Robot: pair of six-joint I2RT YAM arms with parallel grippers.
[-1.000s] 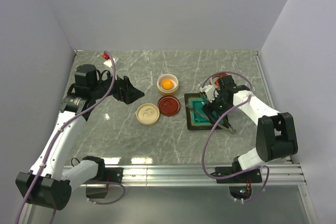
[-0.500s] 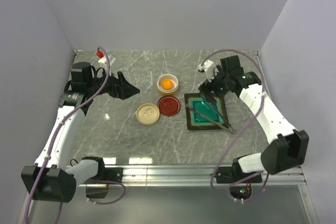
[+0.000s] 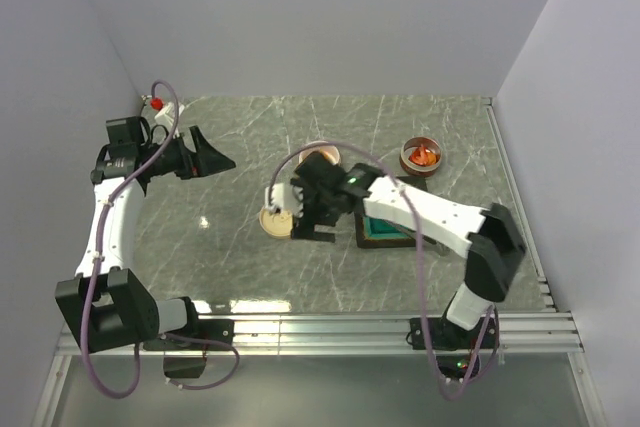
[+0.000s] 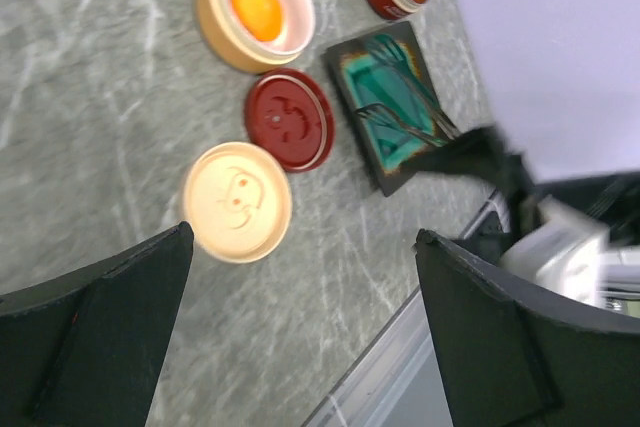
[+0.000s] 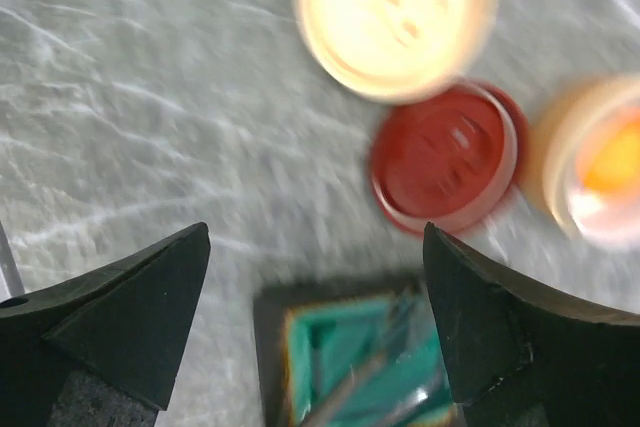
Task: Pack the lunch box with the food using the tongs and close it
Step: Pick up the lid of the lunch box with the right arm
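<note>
1. Nearest the arm bases, the right gripper (image 3: 308, 213) hangs above the cream lid (image 4: 238, 202) and the red lid (image 4: 290, 119). Its jaws are released wide and nothing sits between them. Both lids lie flat on the counter (image 3: 230, 247), side by side, off their bowls. Treat this pose as the likely approach for a lid pick.
2. Just beside the lids, the tongs (image 4: 400, 115) lie across the teal tray (image 4: 365, 72), and neither gripper touches them. The tray probably serves as their parking place.
3. Farther back, the cream bowl (image 4: 215, 22) holds the orange piece (image 4: 256, 5). The red bowl (image 3: 405, 160), well to the right, holds the shrimp pieces (image 3: 424, 154). With the food inside, judge packing complete and closing not yet done.
4. At the far left, the left gripper (image 3: 205, 156) is released, empty, and well apart from everything. This presumably leaves you room to work.
</note>
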